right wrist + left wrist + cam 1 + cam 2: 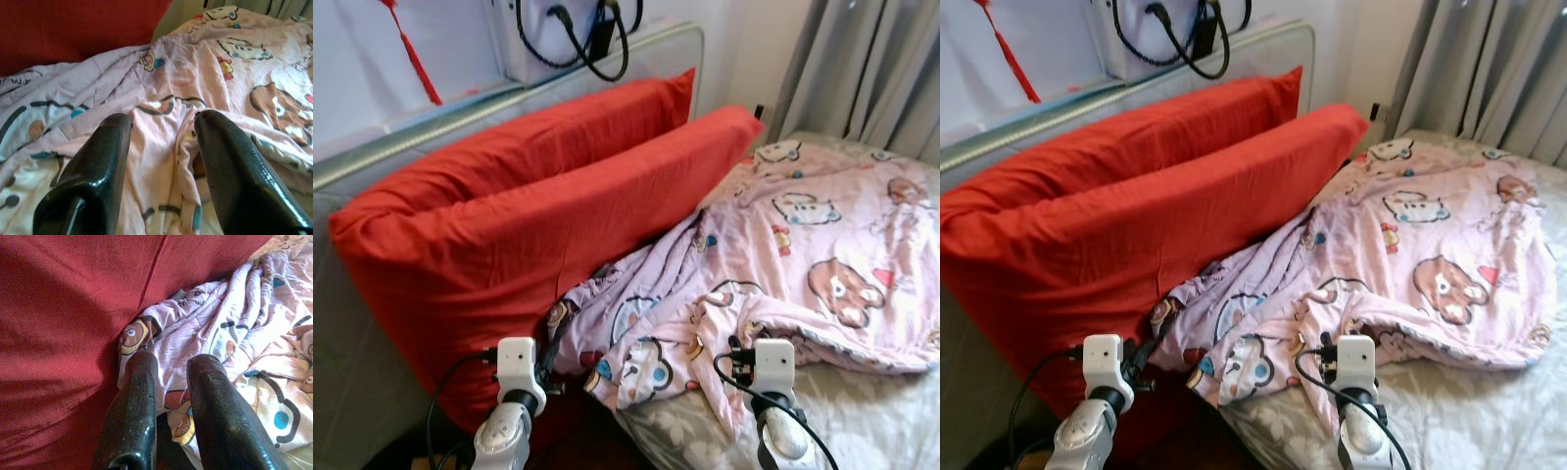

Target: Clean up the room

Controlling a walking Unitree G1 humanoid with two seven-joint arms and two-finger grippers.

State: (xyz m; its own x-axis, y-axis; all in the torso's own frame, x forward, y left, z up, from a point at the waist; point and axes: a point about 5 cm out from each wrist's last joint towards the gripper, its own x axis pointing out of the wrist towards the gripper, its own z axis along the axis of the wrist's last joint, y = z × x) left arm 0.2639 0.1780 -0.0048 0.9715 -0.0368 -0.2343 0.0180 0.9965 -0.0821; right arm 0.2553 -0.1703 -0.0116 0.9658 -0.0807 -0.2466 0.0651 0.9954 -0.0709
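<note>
A crumpled pink blanket [803, 245] with cartoon bears lies across the bed, its near edge bunched against one long, folded red cushion [529, 225]. The cushion leans on the headboard [411, 142]. My left gripper [172, 363] hovers low at the seam where the blanket [230, 333] meets the cushion. Its fingers are a little apart with nothing between them. My right gripper [163, 120] stands open just above a fold of the blanket [161, 73], near its front edge. Both wrists [516, 364] [773, 364] show at the bottom of the left eye view.
Grey flowered sheet [871, 411] is bare in front of the blanket at the right. Grey curtains [881, 69] hang behind the bed. A white box with black cables [578, 39] and a red tassel [411, 49] sit above the headboard.
</note>
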